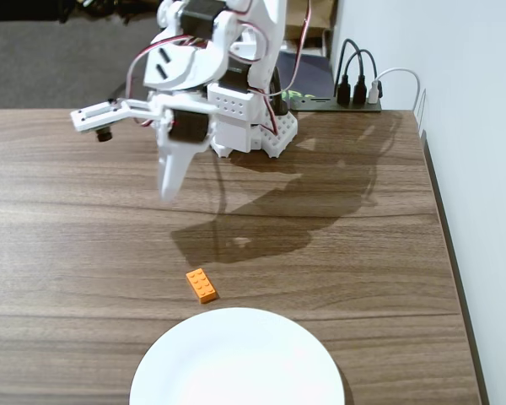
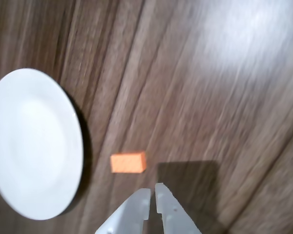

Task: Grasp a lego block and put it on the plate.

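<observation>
Overhead, the gripper [image 1: 170, 187] is held above the wooden table [image 1: 363, 253], well clear of its surface, with nothing between the fingers. Seen from the wrist view, the two white fingertips [image 2: 139, 202] are drawn together, only a thin slit left between them; the gripper [image 2: 153, 196] is empty.

The lego block [image 1: 201, 285] is found lying flat on the table, apart from the gripper and nearer the camera in the fixed view. In the wrist view the lego block [image 2: 128, 162] is placed just ahead of the fingertips, slightly to their left, not touched.

The plate [image 1: 236, 359] is seen beyond the block from the gripper, close to the block but with a narrow strip of wood between them. In the wrist view the plate [image 2: 31, 141] is set far left of the fingertips. Some motion blur is noted in the wrist view.
</observation>
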